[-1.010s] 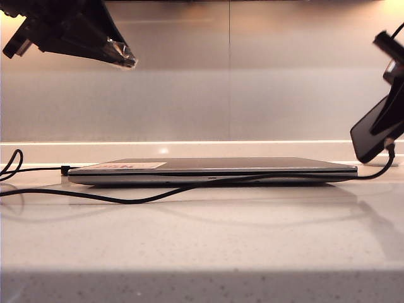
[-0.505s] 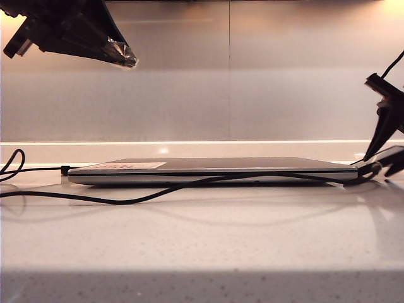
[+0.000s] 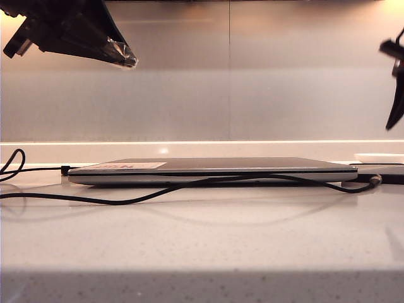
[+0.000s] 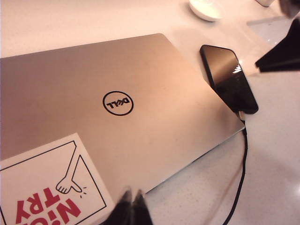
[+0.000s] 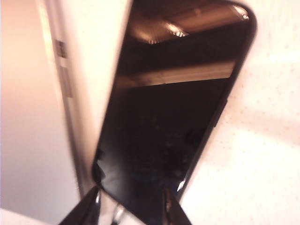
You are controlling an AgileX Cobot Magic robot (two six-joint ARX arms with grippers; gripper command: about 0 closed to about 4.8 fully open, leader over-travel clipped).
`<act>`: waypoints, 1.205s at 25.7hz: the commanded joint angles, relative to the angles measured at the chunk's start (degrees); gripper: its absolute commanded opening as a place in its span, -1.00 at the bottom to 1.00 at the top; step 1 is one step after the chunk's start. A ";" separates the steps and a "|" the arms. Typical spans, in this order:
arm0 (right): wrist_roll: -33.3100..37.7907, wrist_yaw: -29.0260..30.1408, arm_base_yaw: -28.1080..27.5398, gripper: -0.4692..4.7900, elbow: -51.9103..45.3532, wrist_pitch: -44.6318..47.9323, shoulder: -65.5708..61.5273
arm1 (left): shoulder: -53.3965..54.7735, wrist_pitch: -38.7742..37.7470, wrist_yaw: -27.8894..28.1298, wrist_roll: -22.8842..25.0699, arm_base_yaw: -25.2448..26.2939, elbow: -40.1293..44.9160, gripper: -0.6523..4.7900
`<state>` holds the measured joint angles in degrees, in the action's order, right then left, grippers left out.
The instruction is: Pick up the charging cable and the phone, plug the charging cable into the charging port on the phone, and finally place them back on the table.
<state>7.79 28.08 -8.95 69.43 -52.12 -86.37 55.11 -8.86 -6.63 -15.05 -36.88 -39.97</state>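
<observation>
The black phone lies flat on the table, just past the laptop's right end, and shows edge-on as the phone in the exterior view. The charging cable runs along the laptop's front. Its silvery connector sits in the phone's short end, which hides the charging port. My right gripper hangs open above that end of the phone, one fingertip off each side, touching nothing. The right gripper is at the frame's edge. My left gripper is shut and empty, high at the left; its fingertips hover over the laptop's corner.
A closed silver laptop with a sticker takes up the table's middle. A second black cord plugs into its left end. A white round object sits beyond the phone. A pale wall stands behind.
The right gripper held the phone tilted up, lowered it onto the table with the cable attached, opened, and rose clear. The left arm has not moved.
</observation>
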 commanded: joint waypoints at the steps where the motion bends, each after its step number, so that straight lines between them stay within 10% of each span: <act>1: -0.37 -0.15 0.20 -0.66 0.90 -1.49 3.32 | -1.09 0.24 -0.04 0.04 -0.02 -0.48 -0.78; 19: -5.29 -10.14 3.72 -0.84 -27.04 23.69 43.71 | -11.15 -8.15 -0.04 1.81 -0.02 1.14 -0.78; 31: -5.20 -13.60 3.69 -0.82 -36.61 28.02 57.92 | -18.75 4.52 -0.04 3.13 -0.02 15.65 -0.78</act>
<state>2.68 14.57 -5.30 32.60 -25.23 -28.75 37.78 -6.92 -6.63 -12.23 -36.88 -25.10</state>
